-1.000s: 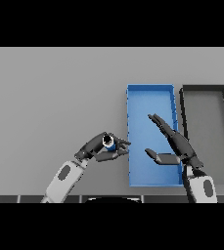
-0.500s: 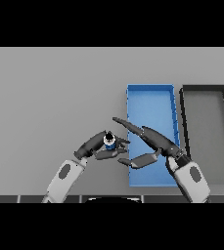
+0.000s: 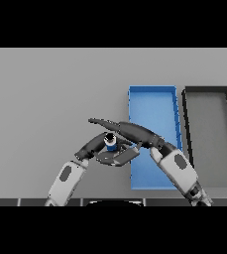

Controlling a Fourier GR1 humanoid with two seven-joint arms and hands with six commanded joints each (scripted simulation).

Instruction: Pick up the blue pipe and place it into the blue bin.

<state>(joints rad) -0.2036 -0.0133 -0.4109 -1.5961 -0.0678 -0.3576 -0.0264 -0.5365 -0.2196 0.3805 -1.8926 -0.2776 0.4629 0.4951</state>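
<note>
In the head view, we see a grey table (image 3: pixel 45 99) with 2 bins on it. The blue bin (image 3: pixel 152 99) sits to the right of the middle. The black bin (image 3: pixel 209 94) sits just beside it, further right. Both bins are long and open on top.

We see the blue pipe (image 3: pixel 111 141) just left of the blue bin, near its lower left side. It is small and short, and its blue part shows with a dark round top. It is not in the bin.

Our left hand (image 3: pixel 96 145) comes up from the lower left. Its fingers curl round the blue pipe and hold it. The pipe sits at the tip of this hand.

Our right hand (image 3: pixel 130 131) comes in from the lower right, across the lower left part of the blue bin. Its fingers are long and straight, and they point left, over the top of the pipe. Its thumb (image 3: pixel 125 157) sticks out below the pipe. So the pipe sits between the straight fingers above and the thumb below. This hand is loose and spread out, not clenched. We cannot tell if it touches the pipe.

The 2 hands meet at the pipe, very close together.
</note>
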